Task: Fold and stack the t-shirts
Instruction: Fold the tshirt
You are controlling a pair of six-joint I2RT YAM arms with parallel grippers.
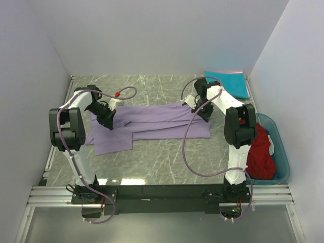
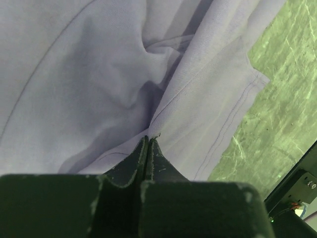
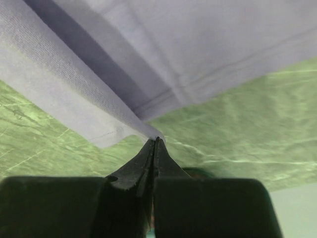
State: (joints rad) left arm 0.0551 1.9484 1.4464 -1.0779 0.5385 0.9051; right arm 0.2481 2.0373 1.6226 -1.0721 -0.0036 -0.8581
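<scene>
The lavender t-shirt (image 1: 152, 124) lies stretched across the middle of the table, partly folded lengthwise. My left gripper (image 1: 108, 121) is shut on its left end; in the left wrist view the fingertips (image 2: 148, 140) pinch a fold of the lavender t-shirt (image 2: 99, 74). My right gripper (image 1: 205, 112) is shut on its right end; in the right wrist view the tips (image 3: 156, 141) pinch a corner of the lavender t-shirt (image 3: 173, 49) just above the table. A folded teal t-shirt (image 1: 230, 83) lies at the back right. A dark red t-shirt (image 1: 260, 152) sits crumpled in the bin.
A translucent teal plastic bin (image 1: 280, 147) stands at the right edge of the table beside the right arm. The green marbled tabletop (image 1: 167, 162) shows in front of and behind the lavender shirt. White walls close in the back and both sides.
</scene>
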